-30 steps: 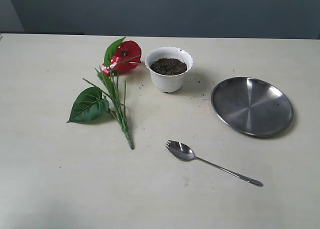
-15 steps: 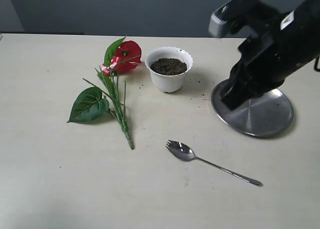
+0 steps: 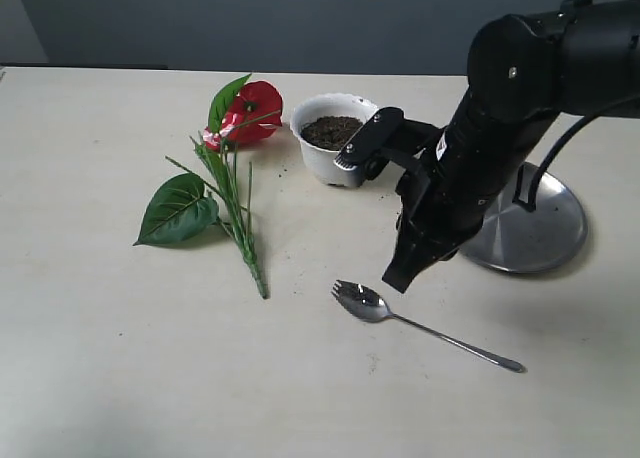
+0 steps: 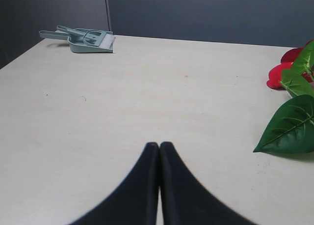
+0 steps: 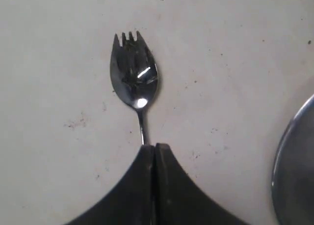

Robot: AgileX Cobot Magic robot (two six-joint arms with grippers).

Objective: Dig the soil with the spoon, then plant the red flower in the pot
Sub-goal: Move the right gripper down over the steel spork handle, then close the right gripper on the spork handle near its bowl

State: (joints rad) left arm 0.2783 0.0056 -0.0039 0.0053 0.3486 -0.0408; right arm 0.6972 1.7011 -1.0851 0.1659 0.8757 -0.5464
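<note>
Silver metal, stiff, light and probably slippery, the spoon [image 5: 133, 85] is lying flat on the table [image 3: 120, 358] near the pot [image 3: 315, 160], while the right gripper [image 5: 155, 147], fully closed and empty, is hovering over its thin neck, the likeliest hold.

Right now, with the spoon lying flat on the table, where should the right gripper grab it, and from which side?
Grip the spoon by its thin handle from straight above, jaws across it. It lies flat on the table, and the tined bowl looks too wide and rounded. The right gripper, shut over the neck, must open first.
</note>
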